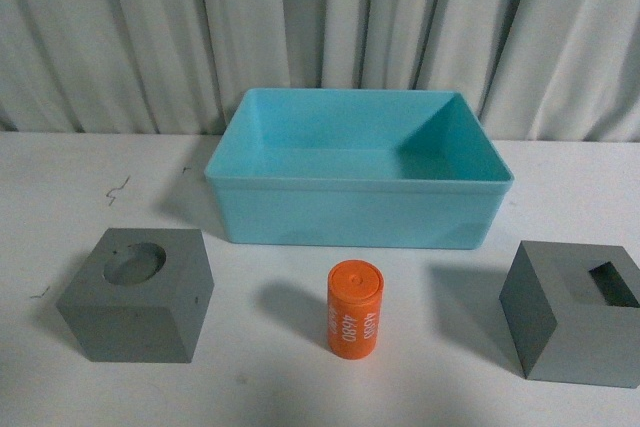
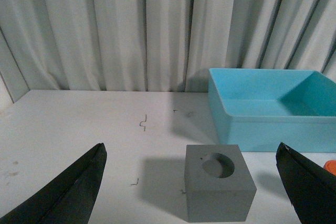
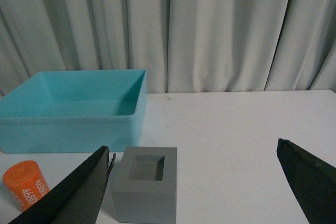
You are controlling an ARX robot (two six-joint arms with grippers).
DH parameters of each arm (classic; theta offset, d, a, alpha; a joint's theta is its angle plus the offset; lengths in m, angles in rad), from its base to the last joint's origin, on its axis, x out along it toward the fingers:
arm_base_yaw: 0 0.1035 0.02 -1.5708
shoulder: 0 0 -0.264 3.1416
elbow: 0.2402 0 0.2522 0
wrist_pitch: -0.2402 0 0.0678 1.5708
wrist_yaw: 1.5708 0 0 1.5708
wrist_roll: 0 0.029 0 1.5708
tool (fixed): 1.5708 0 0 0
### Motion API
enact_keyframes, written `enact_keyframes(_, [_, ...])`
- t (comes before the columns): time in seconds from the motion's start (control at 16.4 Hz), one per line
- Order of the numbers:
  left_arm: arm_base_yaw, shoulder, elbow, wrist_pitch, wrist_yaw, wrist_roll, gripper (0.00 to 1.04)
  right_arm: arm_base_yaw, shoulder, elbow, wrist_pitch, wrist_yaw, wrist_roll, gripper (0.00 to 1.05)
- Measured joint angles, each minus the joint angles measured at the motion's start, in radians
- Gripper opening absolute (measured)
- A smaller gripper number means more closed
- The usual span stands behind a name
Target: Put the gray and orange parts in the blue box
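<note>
— Where's everything?
— Blue box (image 1: 350, 212) upper centre; round-hole cube (image 1: 133, 297) lower left, square-hole cube (image 1: 575, 319) lower right, orange cylinder (image 1: 355, 309) between. Left gripper (image 2: 190, 146), right gripper (image 3: 192, 145): wide open, empty. I'll straddle each cube squarely.

Matte black tapered claw fingers (image 2: 68, 192)

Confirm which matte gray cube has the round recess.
The matte gray cube left of the orange cylinder in the front view; the gray cube on the right has a square recess.
</note>
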Motion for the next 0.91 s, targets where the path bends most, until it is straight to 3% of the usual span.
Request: enact_keyframes(0.91, [0.000, 0.000, 0.000, 0.000, 0.000, 0.000, 0.98, 0.000, 0.000, 0.000, 0.000, 0.000, 0.000, 0.98])
